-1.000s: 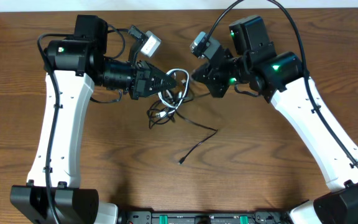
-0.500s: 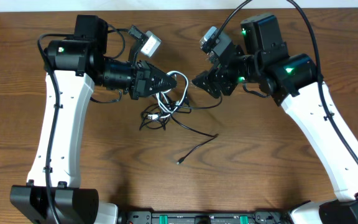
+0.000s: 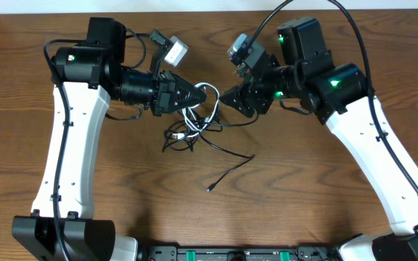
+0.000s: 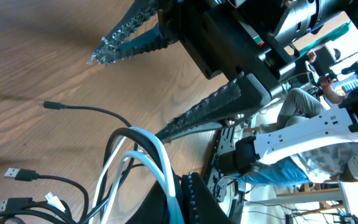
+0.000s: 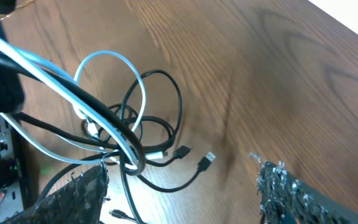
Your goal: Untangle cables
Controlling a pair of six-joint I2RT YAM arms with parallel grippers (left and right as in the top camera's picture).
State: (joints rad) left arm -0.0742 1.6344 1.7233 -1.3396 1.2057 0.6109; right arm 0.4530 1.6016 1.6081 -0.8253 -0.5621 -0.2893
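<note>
Over the brown wooden table (image 3: pixel 303 210), the tangle of thin black and white cords (image 3: pixel 192 125) is clenched in the black left gripper (image 3: pixel 197 93); the spread-open right gripper (image 3: pixel 226 98) just beside it risks pinching several strands together, tightening the knot.

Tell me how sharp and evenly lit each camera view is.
Overhead: evenly lit, cables crisp on the table. Left wrist: nearest cable loops soft, bright background past the table edge. Right wrist: own jaws blurred at the bottom, pale sheen on the wood.
</note>
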